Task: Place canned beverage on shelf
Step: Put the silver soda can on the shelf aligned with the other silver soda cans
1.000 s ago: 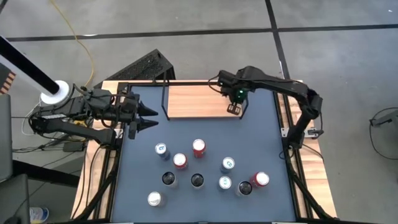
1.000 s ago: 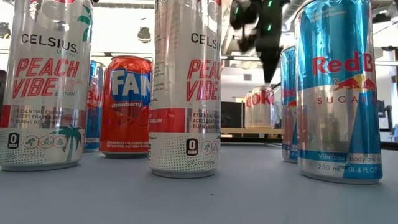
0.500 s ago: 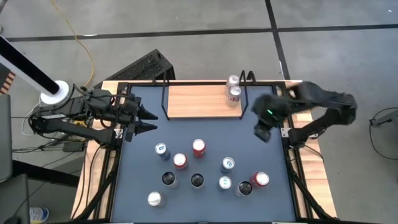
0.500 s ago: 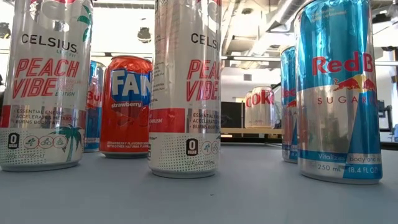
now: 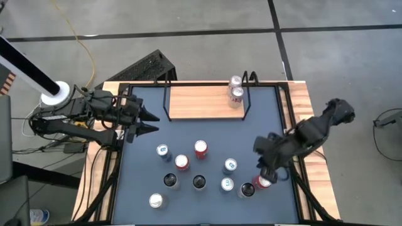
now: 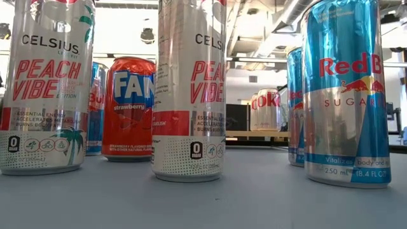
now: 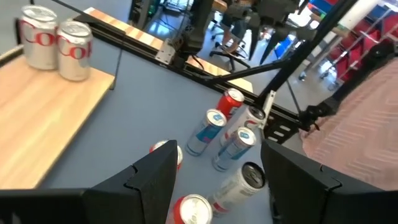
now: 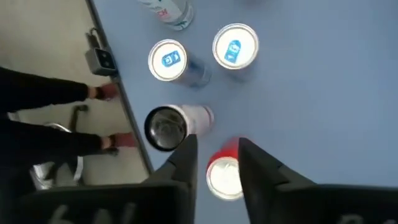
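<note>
Standing on the dark grey table [image 5: 207, 132], scattered cans, shelf [image 5: 198, 102] holding two, left jaws released, right jaws parted

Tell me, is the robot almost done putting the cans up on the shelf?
Not yet. Two silver cans already stand on the shelf. The right pincer hangs part open above a red can, not gripping it. The left pincer waits open at the table's left edge. Ten cans remain on the table.
</note>
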